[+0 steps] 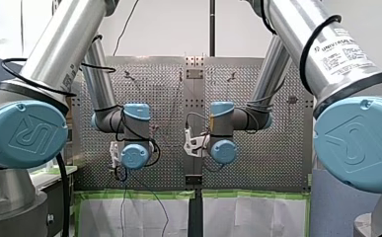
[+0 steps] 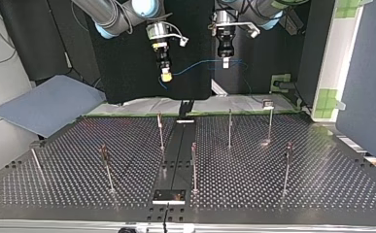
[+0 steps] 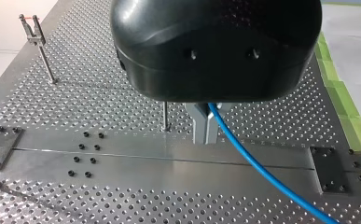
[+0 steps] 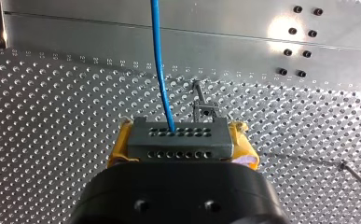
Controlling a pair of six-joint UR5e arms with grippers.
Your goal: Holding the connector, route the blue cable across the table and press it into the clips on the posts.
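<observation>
My right gripper (image 4: 180, 133) is shut, its yellow pads clamping a grey connector (image 4: 178, 145) with rows of holes. The blue cable (image 4: 159, 60) leaves the connector and runs ahead over the perforated table (image 4: 52, 116). My left gripper (image 3: 205, 137) has its metal fingers shut on the blue cable (image 3: 262, 172), which trails away below it. In the top view both hang high behind the table: my right gripper (image 2: 166, 76) at the left, my left gripper (image 2: 226, 62) at the right, with the cable (image 2: 197, 67) strung between them. Several thin posts (image 2: 230, 127) with clips stand on the table (image 2: 321, 184).
A clip-topped post (image 3: 33, 32) stands far off beside my left gripper, another post (image 3: 165, 116) close by its fingers. A clip post (image 4: 204, 105) stands just ahead of the connector. A blue-grey sheet (image 2: 44, 104) lies at the top view's left. A small dark plate (image 2: 168, 195) sits at the table's near edge.
</observation>
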